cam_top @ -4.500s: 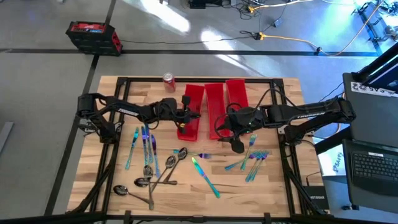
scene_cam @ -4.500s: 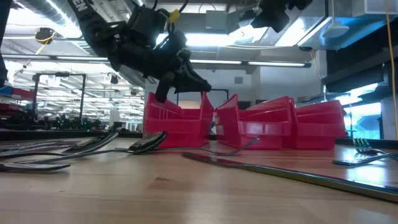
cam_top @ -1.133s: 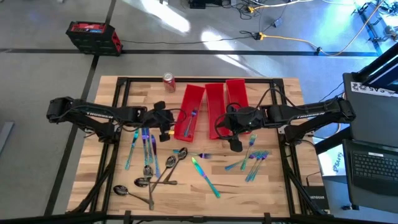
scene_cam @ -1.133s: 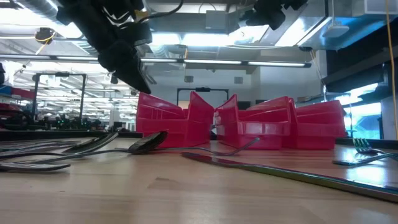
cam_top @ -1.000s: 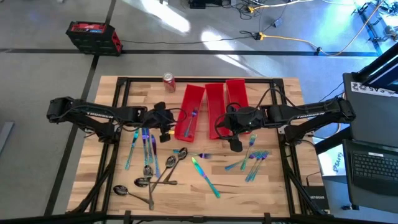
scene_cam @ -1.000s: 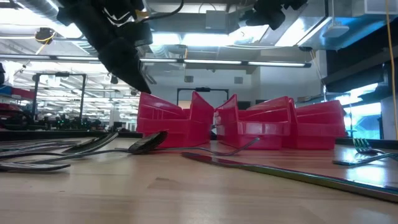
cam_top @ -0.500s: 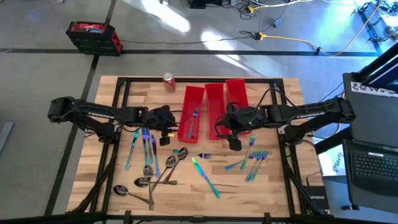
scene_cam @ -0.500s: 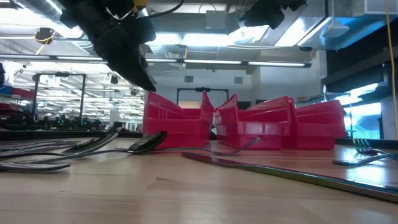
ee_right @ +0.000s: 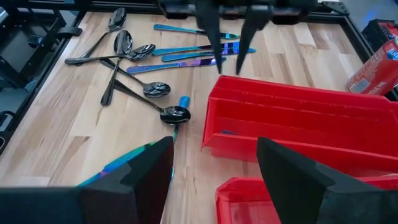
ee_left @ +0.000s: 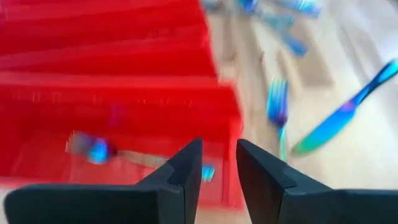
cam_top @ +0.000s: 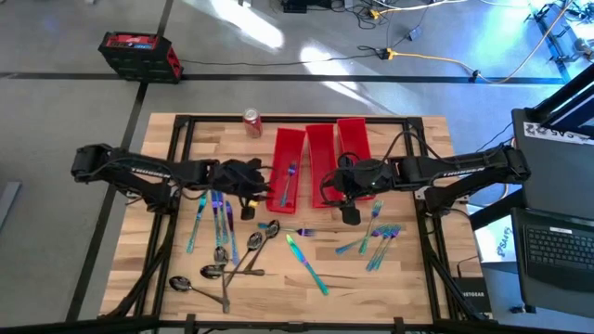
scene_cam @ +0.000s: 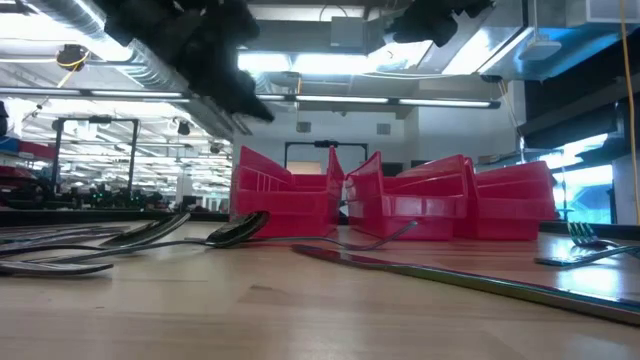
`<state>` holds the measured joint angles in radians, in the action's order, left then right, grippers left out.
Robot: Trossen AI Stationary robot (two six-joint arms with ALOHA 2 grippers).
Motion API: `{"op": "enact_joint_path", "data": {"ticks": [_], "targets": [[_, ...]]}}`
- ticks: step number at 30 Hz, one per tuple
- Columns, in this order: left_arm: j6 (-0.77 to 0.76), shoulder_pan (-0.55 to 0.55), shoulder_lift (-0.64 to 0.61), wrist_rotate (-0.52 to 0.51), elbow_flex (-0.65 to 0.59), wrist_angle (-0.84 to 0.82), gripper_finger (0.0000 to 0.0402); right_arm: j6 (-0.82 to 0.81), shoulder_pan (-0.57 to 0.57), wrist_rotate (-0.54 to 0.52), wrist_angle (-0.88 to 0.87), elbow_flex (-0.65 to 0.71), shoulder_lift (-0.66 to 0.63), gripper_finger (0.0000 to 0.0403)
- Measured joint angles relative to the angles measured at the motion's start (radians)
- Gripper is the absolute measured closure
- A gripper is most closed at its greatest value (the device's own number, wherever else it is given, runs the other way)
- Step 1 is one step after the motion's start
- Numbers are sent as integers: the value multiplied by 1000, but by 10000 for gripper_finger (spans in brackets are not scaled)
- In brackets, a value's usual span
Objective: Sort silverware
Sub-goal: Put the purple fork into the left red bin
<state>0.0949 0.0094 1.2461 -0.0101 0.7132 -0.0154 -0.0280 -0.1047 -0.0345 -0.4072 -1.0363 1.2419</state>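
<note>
Three long red bins (cam_top: 320,162) stand side by side at the table's far middle. One teal fork (cam_top: 290,174) lies in the left bin (ee_left: 112,87). More silverware is spread on the wood: teal knives (cam_top: 218,218), dark spoons (cam_top: 232,260), a teal knife (cam_top: 306,264) and teal forks (cam_top: 376,237). My left gripper (cam_top: 258,188) hovers just left of the left bin, its fingers a little apart with nothing between them (ee_left: 219,155). My right gripper (cam_top: 349,215) hangs open and empty at the near end of the middle bin.
A red soda can (cam_top: 251,122) stands at the far edge, left of the bins. A laptop (cam_top: 557,246) sits beyond the table's right side. Bare wood lies along the near edge, right of the spoons (cam_top: 390,288).
My left gripper has risen a little, tipped its fingers upward and moved from over the left bin to just left of it. The left bin, which leaned skewed toward that gripper a second ago, now stands straight again beside the other bins.
</note>
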Motion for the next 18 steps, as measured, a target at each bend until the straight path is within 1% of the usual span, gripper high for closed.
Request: {"op": "enact_joint_path", "data": {"ticks": [4, 8, 11, 18], "targets": [[35, -54, -32, 0, 0, 79, 315, 0, 0, 0, 0, 0, 0, 187], [74, -95, -64, -19, 0, 106, 315, 0, 0, 0, 0, 0, 0, 187], [119, -108, -77, -26, 0, 109, 315, 0, 0, 0, 0, 0, 0, 187], [119, -108, -81, -15, 0, 108, 315, 0, 0, 0, 0, 0, 0, 187]]}}
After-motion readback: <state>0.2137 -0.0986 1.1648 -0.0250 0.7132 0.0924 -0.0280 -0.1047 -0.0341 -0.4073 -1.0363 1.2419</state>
